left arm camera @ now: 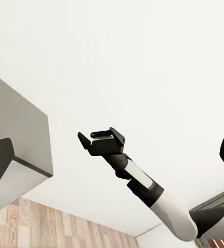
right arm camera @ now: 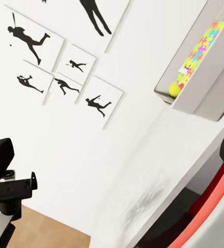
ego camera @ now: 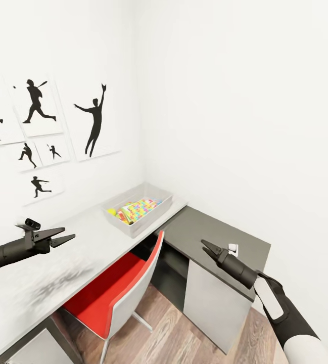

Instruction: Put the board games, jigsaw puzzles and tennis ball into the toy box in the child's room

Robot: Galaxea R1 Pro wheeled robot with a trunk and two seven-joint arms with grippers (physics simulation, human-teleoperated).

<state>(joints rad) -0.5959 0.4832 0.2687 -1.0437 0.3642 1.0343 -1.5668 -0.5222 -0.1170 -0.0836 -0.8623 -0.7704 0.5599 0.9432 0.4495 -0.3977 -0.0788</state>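
I see a matt pale grey table (ego camera: 57, 263), a smooth plastic-looking toy box (ego camera: 156, 212), a glossy red-and-white chair (ego camera: 128, 288), wood plank floor (ego camera: 174, 328), and matt black grippers on both arms.

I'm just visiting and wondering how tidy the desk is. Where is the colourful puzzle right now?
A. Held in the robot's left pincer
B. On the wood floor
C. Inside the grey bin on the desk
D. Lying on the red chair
C: the puzzle lies inside the grey bin at the far end of the desk, beside a yellow ball.
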